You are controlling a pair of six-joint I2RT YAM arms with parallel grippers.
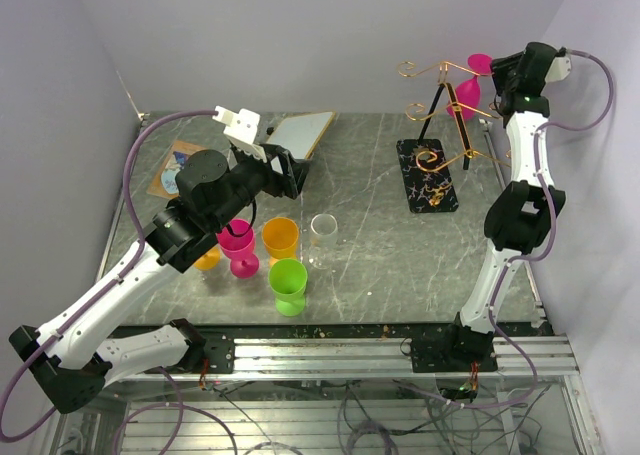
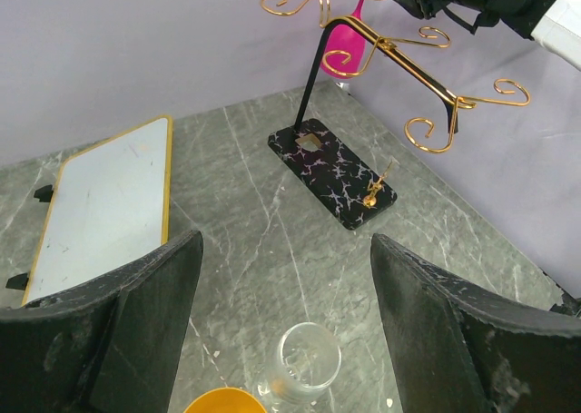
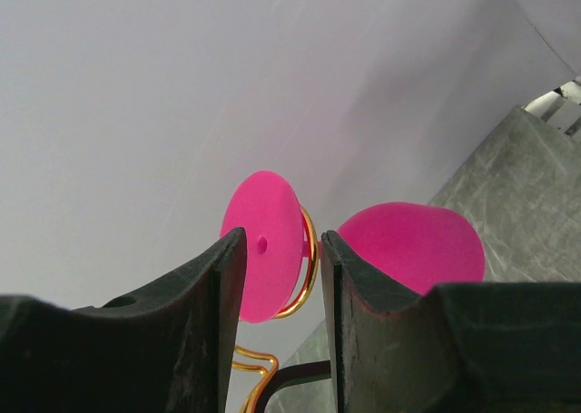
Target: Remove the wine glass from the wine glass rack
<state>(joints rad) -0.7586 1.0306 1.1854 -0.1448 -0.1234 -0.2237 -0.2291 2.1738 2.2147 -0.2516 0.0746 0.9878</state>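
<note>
A pink wine glass [image 1: 468,95] hangs upside down from the far arm of the wine glass rack [image 1: 428,175], a copper-gold wire stand on a black white-veined base. In the right wrist view its round foot [image 3: 263,245] rests in a gold loop [image 3: 310,266] and its bowl [image 3: 413,240] shows to the right. My right gripper [image 3: 283,235] is open, with the fingers on either side of the foot and stem and a gap showing. It is also in the top view [image 1: 497,75]. My left gripper [image 2: 286,240] is open and empty, above the cups [image 1: 285,170].
A clear glass [image 1: 323,230], an orange cup [image 1: 281,237], a green cup [image 1: 288,283], a magenta glass [image 1: 238,243] and a yellow cup [image 1: 208,258] stand near the left arm. A white board [image 1: 300,133] lies at the back. Walls stand close behind and to the right of the rack.
</note>
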